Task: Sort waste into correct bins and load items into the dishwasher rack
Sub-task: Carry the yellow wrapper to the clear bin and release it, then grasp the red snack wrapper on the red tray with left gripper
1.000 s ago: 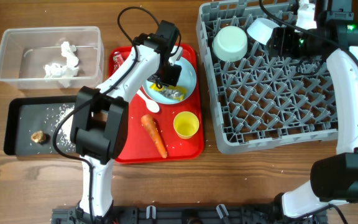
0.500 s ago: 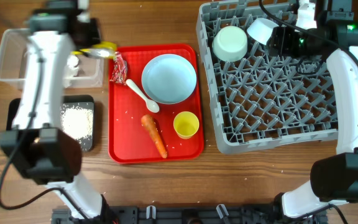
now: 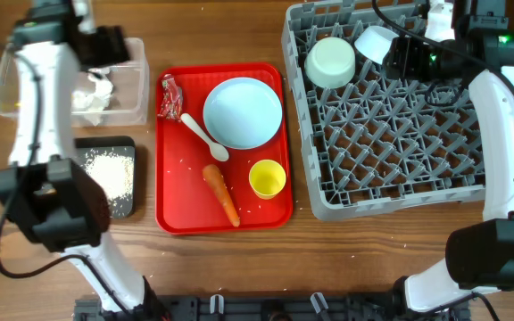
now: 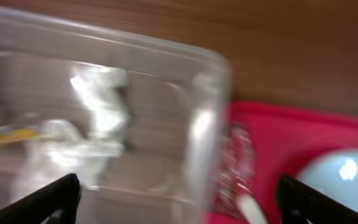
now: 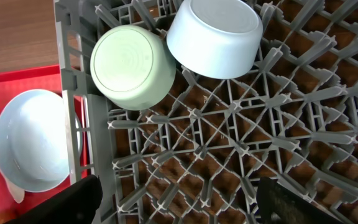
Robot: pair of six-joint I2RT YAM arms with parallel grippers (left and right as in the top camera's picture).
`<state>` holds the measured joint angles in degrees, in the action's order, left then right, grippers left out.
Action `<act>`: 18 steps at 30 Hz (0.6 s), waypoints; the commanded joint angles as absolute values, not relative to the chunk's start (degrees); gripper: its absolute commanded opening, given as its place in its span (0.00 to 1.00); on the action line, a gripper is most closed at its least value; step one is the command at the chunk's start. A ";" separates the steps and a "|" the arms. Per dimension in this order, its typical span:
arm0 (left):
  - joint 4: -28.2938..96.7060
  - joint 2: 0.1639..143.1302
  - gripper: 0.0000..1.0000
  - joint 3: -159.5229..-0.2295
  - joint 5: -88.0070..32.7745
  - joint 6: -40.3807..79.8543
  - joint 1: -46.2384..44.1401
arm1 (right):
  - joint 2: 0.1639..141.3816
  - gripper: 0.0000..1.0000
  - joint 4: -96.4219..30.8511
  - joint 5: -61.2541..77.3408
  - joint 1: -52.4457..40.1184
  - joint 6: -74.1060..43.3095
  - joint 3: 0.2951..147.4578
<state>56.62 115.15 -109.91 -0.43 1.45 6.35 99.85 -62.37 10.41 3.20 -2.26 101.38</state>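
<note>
Left fingers (image 4: 58,194), now spread empty over the clear rectangular plastic tub (image 3: 139,98), have deposited the yellow crinkled wrapper (image 4: 8,138); the red crinkled wrapper (image 3: 169,96) remains.

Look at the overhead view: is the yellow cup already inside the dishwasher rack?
No, the yellow cup stands on the red tray near the carrot, outside the dishwasher rack.

Wood table (image 3: 373,259), mid-brown w/ darker grain streaks running side to side, fills overhead view to every edge. Light even & soft, shadows faint. Same wood in both wrist views: blurred along top on left, top-left corner on right.
</note>
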 commanded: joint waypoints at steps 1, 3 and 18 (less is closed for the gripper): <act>59.33 114.50 1.00 -110.63 -3.40 -1.30 -2.92 | 99.55 0.82 -62.39 9.78 3.07 -1.48 101.67; 60.34 116.86 1.00 -110.61 -2.96 0.84 -6.74 | 99.66 0.82 -62.37 9.78 3.07 -1.48 101.67; 55.16 133.75 0.65 -110.56 4.16 10.98 -6.57 | 101.89 0.82 -63.72 9.80 3.07 -1.50 101.65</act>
<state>55.68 131.57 -109.91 3.40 10.00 -7.29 100.66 -63.51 10.39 3.20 -2.26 101.38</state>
